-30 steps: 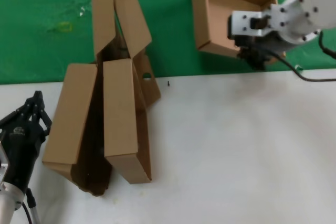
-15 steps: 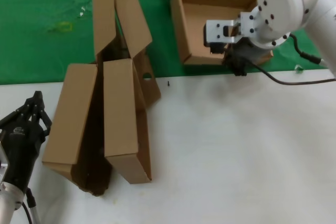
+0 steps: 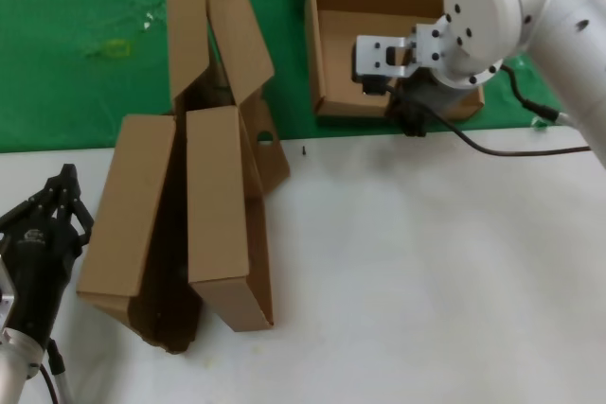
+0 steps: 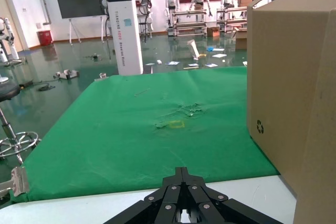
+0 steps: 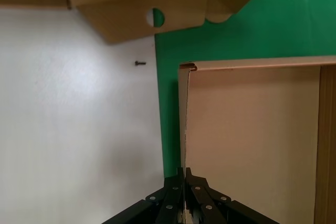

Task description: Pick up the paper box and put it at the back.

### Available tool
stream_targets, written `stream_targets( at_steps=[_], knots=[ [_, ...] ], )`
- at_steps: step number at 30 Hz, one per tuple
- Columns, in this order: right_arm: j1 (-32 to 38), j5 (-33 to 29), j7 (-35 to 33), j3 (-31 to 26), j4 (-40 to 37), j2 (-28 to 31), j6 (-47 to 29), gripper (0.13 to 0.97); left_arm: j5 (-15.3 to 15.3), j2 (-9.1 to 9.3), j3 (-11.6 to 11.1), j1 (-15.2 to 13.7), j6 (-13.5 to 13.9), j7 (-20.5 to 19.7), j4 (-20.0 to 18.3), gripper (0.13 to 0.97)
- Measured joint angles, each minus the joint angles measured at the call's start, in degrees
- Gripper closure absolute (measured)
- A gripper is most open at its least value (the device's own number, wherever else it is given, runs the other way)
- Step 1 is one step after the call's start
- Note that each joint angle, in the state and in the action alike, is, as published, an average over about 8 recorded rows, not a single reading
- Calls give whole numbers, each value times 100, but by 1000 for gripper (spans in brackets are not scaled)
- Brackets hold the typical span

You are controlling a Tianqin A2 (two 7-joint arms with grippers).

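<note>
The paper box (image 3: 346,54) is an open, shallow brown cardboard box over the green cloth (image 3: 66,92) at the back. My right gripper (image 3: 407,118) is shut on the box's near side wall, close to the cloth's front edge. In the right wrist view the gripper (image 5: 184,172) pinches the thin wall edge, with the box's inside (image 5: 252,140) on one side and the green cloth (image 5: 168,108) on the other. My left gripper (image 3: 66,175) is parked at the front left over the white table, shut and empty, and it also shows in the left wrist view (image 4: 182,170).
Two other brown cardboard boxes (image 3: 128,205) (image 3: 220,210) lie side by side at the left, their lids reaching onto the cloth. One of them fills the edge of the left wrist view (image 4: 286,93). A small dark screw (image 3: 303,150) lies on the white tabletop (image 3: 426,262).
My right gripper has carried the paper box to the left and lower over the green cloth. The box has tilted flatter. The left arm has not moved.
</note>
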Motion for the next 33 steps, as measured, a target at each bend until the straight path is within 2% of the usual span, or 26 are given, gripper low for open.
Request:
stream_targets(
  at_steps=[21, 29, 33],
  knots=[
    [272, 141, -5, -349, -695, -432, 347, 944, 0, 0, 0, 0, 0, 0, 0, 954],
    [234, 196, -57, -445, -689, -433, 371, 884, 0, 0, 0, 0, 0, 0, 0, 954],
    [231, 226, -64, -451, -703, -455, 450, 884, 0, 0, 0, 0, 0, 0, 0, 954]
  ],
)
